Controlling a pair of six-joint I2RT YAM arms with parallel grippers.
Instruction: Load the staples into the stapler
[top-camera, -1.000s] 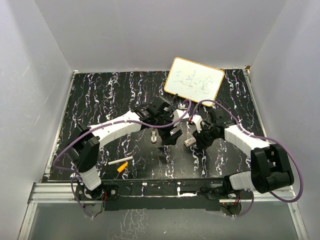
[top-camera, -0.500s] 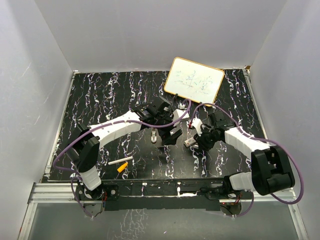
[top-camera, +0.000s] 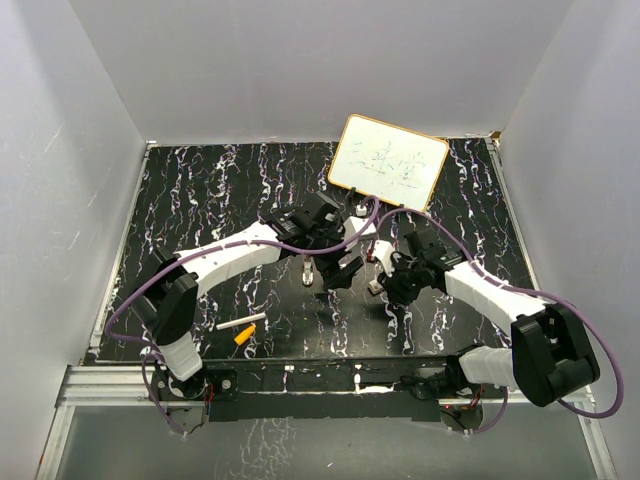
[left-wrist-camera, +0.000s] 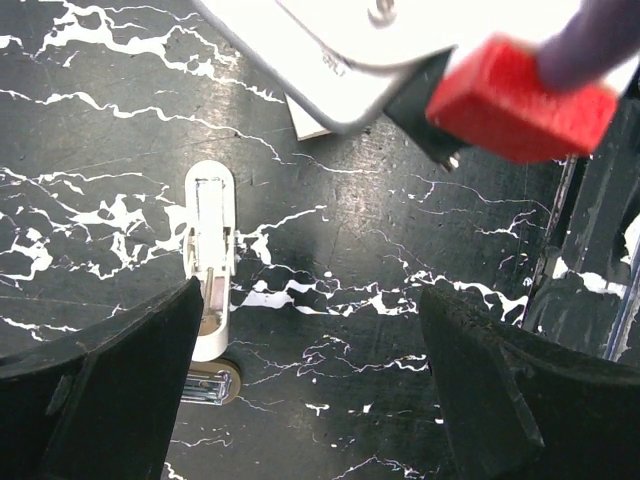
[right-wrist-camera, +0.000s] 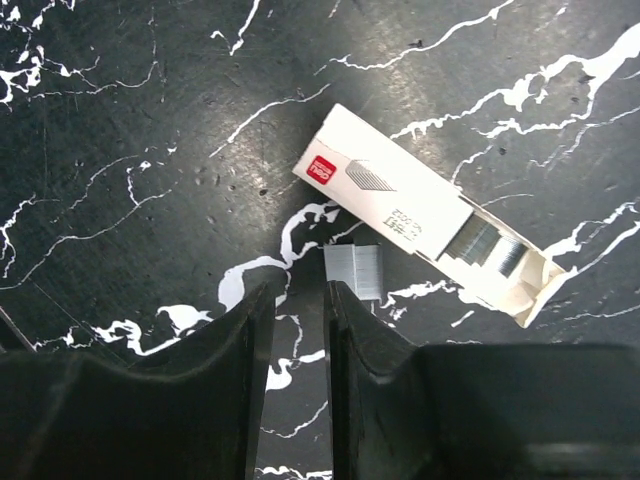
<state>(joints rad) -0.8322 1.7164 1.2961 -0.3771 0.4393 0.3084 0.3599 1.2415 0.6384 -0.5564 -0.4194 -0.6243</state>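
Observation:
The stapler (top-camera: 307, 268) lies open on the black marbled table, a small white piece just left of my left gripper (top-camera: 337, 266). In the left wrist view the stapler (left-wrist-camera: 211, 262) shows its open channel, beside the left finger (left-wrist-camera: 110, 380); my left gripper (left-wrist-camera: 312, 385) is wide open and empty above bare table. The white staple box (right-wrist-camera: 420, 215) lies open with staples inside. A loose silver staple strip (right-wrist-camera: 353, 271) lies beside it, just beyond the right fingertip (right-wrist-camera: 335, 300). My right gripper (right-wrist-camera: 300, 300) has a narrow gap with nothing in it. It also shows in the top view (top-camera: 385, 272).
A small whiteboard (top-camera: 388, 162) leans at the back. A white stick (top-camera: 240, 323) and an orange piece (top-camera: 244, 336) lie near the front left. The right arm's white link and red plug (left-wrist-camera: 520, 90) cross the top of the left wrist view.
My right arm has moved only slightly, keeping its gripper over the staple box and loose strip. The left gripper has hardly moved and stays open by the stapler.

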